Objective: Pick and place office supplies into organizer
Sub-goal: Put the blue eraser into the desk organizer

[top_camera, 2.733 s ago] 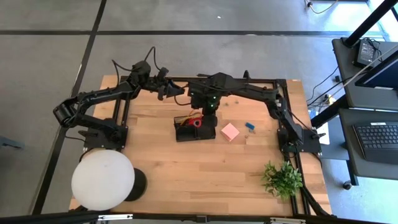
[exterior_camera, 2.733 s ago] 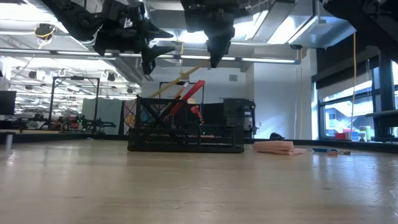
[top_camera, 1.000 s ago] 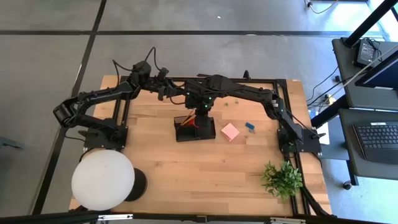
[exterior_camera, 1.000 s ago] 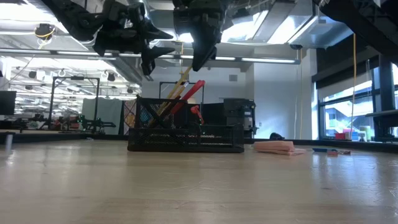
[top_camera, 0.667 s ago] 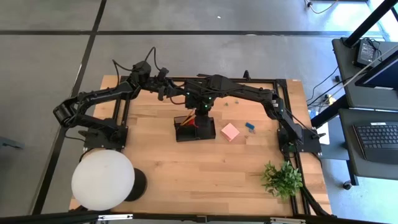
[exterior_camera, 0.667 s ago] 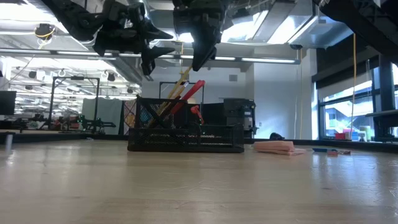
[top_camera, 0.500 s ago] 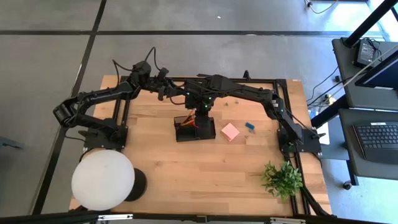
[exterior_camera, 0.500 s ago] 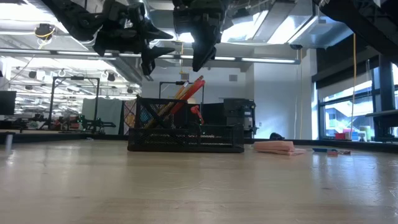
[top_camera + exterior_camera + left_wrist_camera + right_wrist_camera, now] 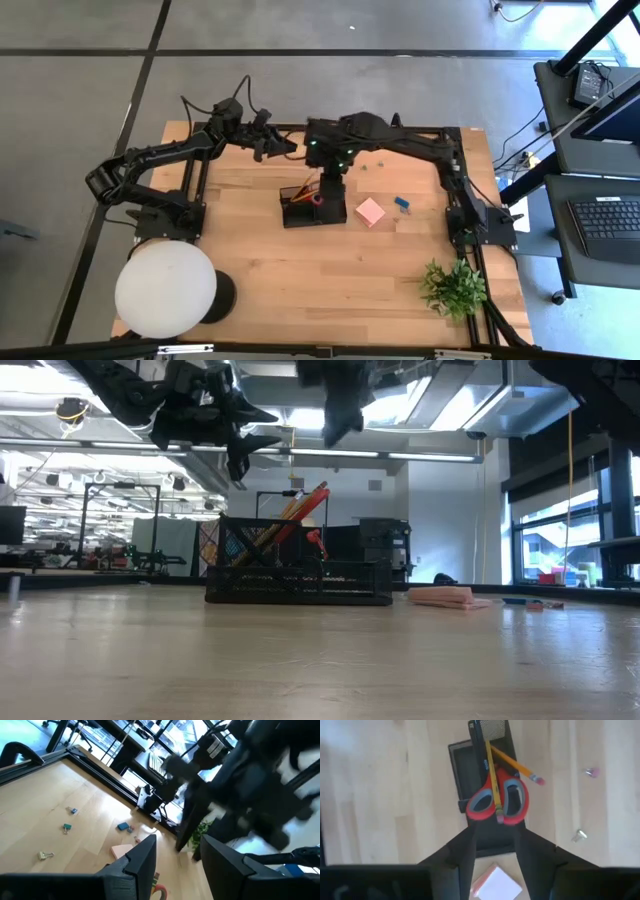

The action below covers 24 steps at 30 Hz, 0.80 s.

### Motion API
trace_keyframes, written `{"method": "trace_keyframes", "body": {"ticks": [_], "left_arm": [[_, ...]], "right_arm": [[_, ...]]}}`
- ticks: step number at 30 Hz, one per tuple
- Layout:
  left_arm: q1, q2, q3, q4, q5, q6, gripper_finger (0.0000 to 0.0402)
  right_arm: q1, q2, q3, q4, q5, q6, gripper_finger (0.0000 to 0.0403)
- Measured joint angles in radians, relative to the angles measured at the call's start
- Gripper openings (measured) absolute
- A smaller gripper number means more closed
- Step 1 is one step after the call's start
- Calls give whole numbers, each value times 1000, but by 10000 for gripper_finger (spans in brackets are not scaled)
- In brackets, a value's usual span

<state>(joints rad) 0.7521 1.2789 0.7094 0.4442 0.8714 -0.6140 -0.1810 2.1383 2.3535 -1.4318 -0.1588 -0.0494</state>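
At the centre of the high view, the small black mesh organizer tray (image 9: 314, 207) sits on the light wooden desk (image 9: 330, 280). Red-handled scissors (image 9: 498, 800) and two yellow wooden pencils (image 9: 492, 770) stand in it. The right gripper (image 9: 330, 180) hangs just above the tray, its fingers (image 9: 462, 850) apart and empty. The pink square sticky-note block (image 9: 370, 211) lies just right of the tray, with a tiny blue piece (image 9: 401, 203) further right. The left gripper (image 9: 285, 150) hovers at upper left of the tray, fingers (image 9: 142, 857) apart.
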Motion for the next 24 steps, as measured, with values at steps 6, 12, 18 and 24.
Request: {"method": "trace_keyframes", "body": {"ticks": [6,12,18,24], "left_arm": [[-4,0,0,0,24,0,147],[-5,0,0,0,23,0,147],[-5,0,0,0,21,0,147],[-5,0,0,-3,21,0,147]], "right_arm": [[-7,-112,2,-50,0,61,138],[-32,-218,2,-143,12,103,138],[-64,-336,-75,-138,108,181,138],[-106,-475,-303,-138,190,261,138]]}}
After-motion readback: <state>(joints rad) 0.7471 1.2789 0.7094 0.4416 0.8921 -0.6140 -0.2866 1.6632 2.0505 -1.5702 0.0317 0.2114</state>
